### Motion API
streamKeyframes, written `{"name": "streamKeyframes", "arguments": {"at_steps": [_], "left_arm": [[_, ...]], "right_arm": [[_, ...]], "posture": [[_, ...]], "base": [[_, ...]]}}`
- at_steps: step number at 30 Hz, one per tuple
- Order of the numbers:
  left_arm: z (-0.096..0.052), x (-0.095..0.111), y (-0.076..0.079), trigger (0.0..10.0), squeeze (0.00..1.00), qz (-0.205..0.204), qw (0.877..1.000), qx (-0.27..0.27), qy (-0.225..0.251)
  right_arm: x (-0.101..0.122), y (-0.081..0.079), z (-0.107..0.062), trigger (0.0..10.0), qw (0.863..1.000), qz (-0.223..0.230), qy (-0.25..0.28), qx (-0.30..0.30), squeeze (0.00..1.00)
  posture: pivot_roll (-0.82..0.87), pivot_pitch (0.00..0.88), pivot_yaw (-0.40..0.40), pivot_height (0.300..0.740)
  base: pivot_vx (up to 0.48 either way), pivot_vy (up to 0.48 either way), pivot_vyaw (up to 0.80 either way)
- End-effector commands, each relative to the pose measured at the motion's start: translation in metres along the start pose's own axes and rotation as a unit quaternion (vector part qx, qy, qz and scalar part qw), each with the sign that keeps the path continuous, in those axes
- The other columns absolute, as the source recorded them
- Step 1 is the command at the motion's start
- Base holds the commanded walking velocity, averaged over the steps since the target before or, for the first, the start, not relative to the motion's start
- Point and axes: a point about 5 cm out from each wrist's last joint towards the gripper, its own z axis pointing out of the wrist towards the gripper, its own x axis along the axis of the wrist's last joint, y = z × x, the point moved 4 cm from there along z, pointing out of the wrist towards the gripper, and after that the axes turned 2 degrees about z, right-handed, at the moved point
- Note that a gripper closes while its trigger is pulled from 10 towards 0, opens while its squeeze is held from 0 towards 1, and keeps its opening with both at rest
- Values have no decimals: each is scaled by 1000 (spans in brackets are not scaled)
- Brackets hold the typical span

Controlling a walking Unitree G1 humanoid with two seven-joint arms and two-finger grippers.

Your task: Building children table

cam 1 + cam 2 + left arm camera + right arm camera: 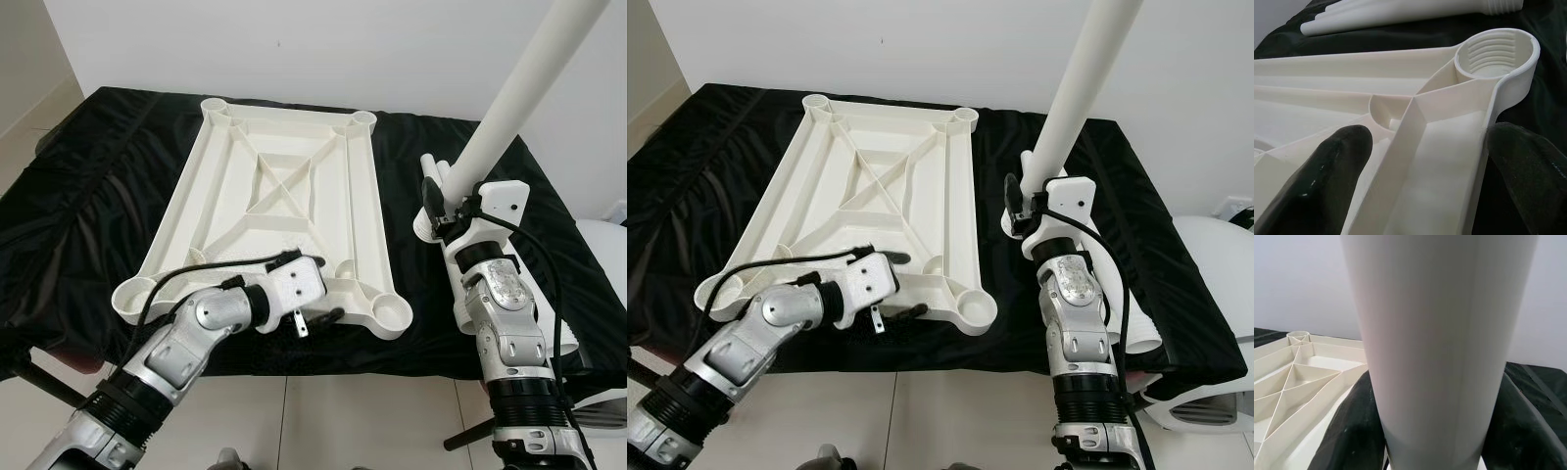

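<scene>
Lying upside down on black-draped table (88, 166): white tabletop (284, 196), corner sockets empty. Left pincer (318, 315) straddles its near rim. Right pincer (436, 201) clamps white leg (509, 98), raised.

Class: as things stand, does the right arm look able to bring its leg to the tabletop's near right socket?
Probably yes: the right tool grips the leg beside the tabletop; the socket lies open, nothing between.

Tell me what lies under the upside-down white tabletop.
The tabletop lies on a black cloth that spreads past every edge. What the cloth covers is hidden. The left gripper straddles the near rim.
</scene>
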Motion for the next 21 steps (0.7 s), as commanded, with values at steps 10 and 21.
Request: {"name": "streamKeyframes", "arguments": {"at_steps": [10, 21], "left_arm": [[6, 3, 0, 10000, 0, 21, 1000, -11, 14], [11, 10, 5, 10000, 0, 6, 999, -24, 35]], "right_arm": [[-1, -5, -1, 10000, 1000, 6, -2, 7, 0], [-2, -9, 4, 10000, 1000, 6, -1, 12, 0]], "posture": [[-35, 47, -16, 740], [-23, 29, -24, 740]], "base": [[0, 0, 0], [0, 0, 0]]}}
